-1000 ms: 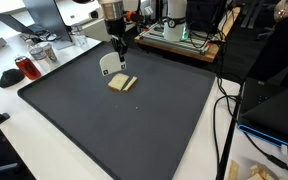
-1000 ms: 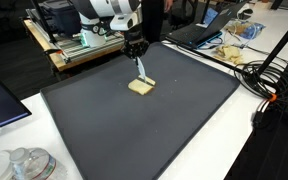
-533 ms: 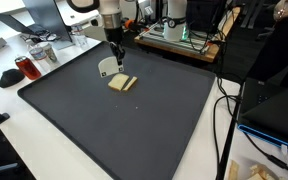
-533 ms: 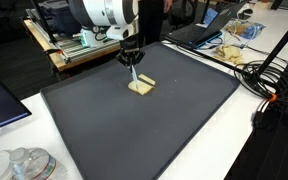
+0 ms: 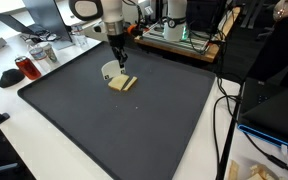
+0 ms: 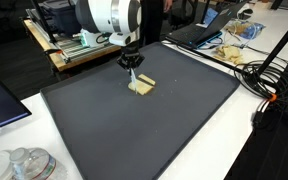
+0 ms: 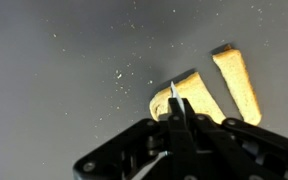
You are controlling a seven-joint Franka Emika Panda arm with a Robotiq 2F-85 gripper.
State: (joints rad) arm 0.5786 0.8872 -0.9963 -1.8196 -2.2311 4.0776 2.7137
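White strip (image 7: 172,92): thin pale piece, pinched at its top end, its broad, round-edged face showing to the left of the fingers in one exterior view, thin and edge-on in the other; only a bright sliver in the wrist view, because met edge-on there.
Fingers (image 7: 187,128): drawn together and clamped on the strip's upper end, pointing down at the mat; no gap visible between them.
Place: upper left part of the mat in an exterior view (image 5: 134,130), upper middle of it in an exterior view (image 6: 134,130); lower tip just over or at the tan blocks, contact not clear.
Tan blocks (image 7: 196,97): two flat pieces lying side by side with a narrow gap between, steady on their broad faces; nearer one right at the strip's tip, the second (image 7: 238,85) toward the upper right of the wrist view.
Mat: dark, with pale crumbs or specks around the blocks, spread over the white counter (image 5: 44,150).
Surroundings: red can (image 5: 24,68) at the left edge, off the mat and well apart from the strip.
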